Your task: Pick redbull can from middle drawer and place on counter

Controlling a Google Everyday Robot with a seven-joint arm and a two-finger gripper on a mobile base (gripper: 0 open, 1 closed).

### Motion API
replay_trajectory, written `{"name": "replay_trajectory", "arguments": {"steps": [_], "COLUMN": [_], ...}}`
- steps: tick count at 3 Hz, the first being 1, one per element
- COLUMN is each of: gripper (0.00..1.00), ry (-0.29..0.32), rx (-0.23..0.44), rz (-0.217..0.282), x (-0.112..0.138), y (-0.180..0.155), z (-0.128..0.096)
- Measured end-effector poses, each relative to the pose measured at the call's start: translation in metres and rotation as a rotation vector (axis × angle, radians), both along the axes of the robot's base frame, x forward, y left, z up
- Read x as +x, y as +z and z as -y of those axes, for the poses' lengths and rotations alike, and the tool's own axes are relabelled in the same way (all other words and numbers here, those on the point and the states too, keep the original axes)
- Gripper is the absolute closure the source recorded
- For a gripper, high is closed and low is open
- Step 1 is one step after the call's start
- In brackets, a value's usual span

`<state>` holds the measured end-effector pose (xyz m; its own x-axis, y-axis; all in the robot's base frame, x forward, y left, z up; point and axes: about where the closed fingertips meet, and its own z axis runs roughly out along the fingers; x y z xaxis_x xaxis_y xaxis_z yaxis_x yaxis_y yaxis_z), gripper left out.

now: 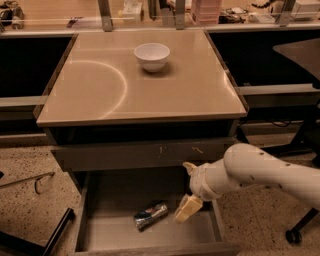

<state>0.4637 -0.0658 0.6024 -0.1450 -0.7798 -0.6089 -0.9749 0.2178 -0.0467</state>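
Observation:
The redbull can lies on its side on the grey floor of the open middle drawer, a little left of centre. My gripper hangs over the drawer's right part, just right of the can and slightly above it, on a white arm coming in from the right. One pale finger points down toward the drawer floor. The gripper holds nothing. The glossy beige counter lies above the drawer.
A white bowl stands at the back middle of the counter. A grey drawer front with pale scratches sits above the open drawer. A cluttered shelf runs behind. Dark chair legs stand at the right on speckled floor.

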Motion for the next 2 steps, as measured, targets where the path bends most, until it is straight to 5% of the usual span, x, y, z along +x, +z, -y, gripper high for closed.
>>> {"name": "replay_trajectory", "arguments": {"steps": [1, 2], "gripper": [0.0, 0.0], "ry": [-0.008, -0.008], "rx": [0.048, 0.048], "rz": [-0.022, -0.022], "x": [-0.0045, -0.0045], "y": [-0.0515, -0.0516], "z": [-0.0155, -0.0156]}}
